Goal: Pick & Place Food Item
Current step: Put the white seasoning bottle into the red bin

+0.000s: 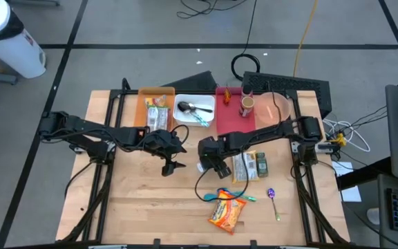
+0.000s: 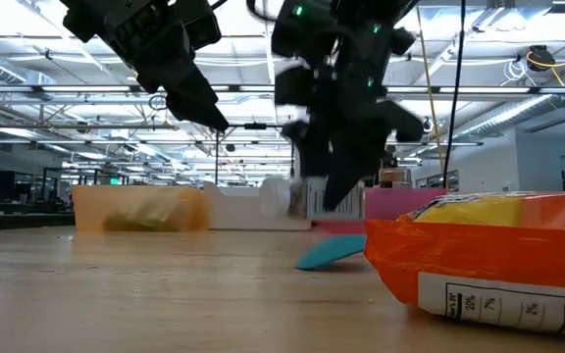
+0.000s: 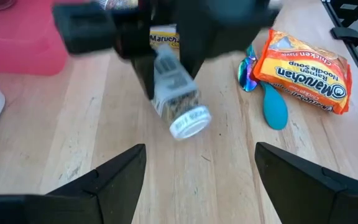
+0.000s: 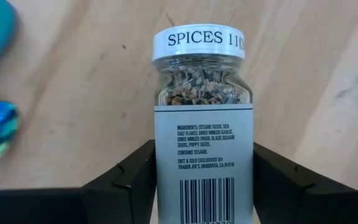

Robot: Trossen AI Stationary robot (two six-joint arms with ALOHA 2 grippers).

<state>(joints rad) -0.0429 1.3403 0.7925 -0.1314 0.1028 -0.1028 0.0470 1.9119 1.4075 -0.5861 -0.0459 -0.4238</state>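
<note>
Spice jar lifted for transfer

Right end effector (image 1: 209, 163) clamps the spice jar (image 4: 201, 124) by its sides, clear of the surface (image 1: 150, 200); left end effector (image 1: 169, 166) waits alongside, wide.

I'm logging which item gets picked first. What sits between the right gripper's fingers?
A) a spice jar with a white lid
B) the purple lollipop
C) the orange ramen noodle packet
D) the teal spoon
A: the right wrist view shows the right gripper closed on the spice jar, its white lid pointing away from the wrist.
</note>
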